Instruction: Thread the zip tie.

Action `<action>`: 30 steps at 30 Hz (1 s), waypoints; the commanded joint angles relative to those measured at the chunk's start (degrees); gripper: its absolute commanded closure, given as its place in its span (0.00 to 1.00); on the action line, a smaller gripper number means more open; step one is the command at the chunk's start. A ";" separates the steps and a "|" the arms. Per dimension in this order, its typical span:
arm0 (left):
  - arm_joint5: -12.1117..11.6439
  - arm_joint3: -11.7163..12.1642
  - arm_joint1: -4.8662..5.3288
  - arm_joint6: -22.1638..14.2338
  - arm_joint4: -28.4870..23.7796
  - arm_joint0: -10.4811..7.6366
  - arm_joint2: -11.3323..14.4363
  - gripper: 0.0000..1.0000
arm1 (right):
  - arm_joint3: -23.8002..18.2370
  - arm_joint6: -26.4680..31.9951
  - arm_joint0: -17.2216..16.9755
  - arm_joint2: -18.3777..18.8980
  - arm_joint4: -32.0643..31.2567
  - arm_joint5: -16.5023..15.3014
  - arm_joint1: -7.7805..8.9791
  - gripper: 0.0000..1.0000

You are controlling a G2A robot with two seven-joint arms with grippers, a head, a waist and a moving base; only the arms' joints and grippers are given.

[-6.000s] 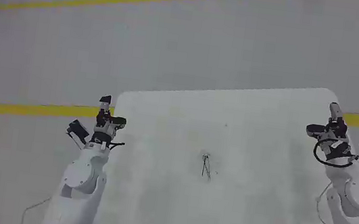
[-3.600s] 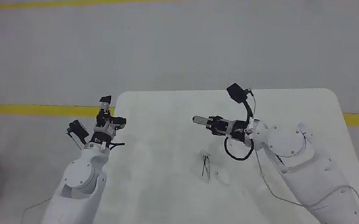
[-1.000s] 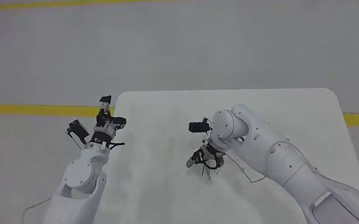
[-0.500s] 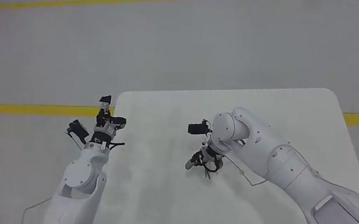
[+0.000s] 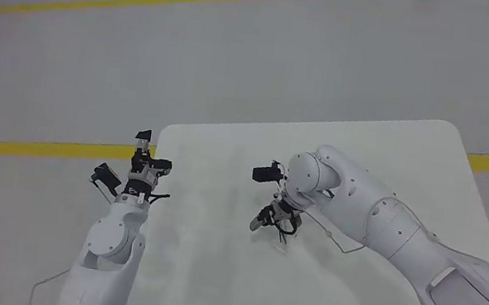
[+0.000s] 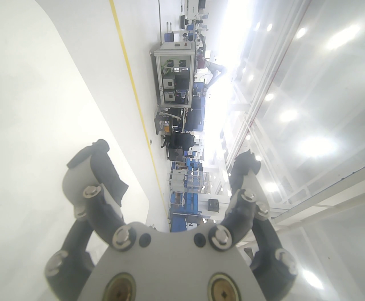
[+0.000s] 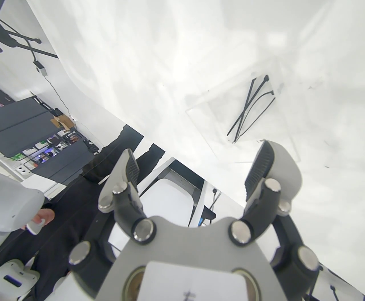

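White table (image 5: 392,163) on a pale grey floor crossed by a yellow line (image 5: 41,149): that is the whole workplace, and the job sits near the table's middle. Three or so thin black zip ties (image 7: 251,109) lie there in a loose crossed bundle, flat on a clear sheet (image 7: 211,119) that rests on the tabletop, heads at one end and tails fanned at the other. None of them looks threaded yet.

In the top view the right gripper (image 5: 265,220) hangs low over that spot, the arm bent across from the table's right side. Its wrist view shows the right gripper (image 7: 196,151) with its jaws spread wide and nothing between the ribbed pads (image 7: 261,162); the bundle lies just beyond the fingertips, not touched. The wide spread probably gives room to straddle a strap this thin and flat, and the low, tilted pose suits coming at it from the side.

The left gripper (image 5: 143,139) is parked off the table's left edge, well apart from the ties. Its own view shows the left gripper (image 6: 172,151) spread and empty too, pointing out into the room. It is likely being held clear until one tie is lifted, since threading calls for a second hold on the tail or the head
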 commanded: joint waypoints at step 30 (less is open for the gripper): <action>0.00 0.00 0.00 0.00 0.00 0.00 0.00 0.00 | -7.27 0.00 -3.08 -2.23 -10.79 0.00 1.56 0.67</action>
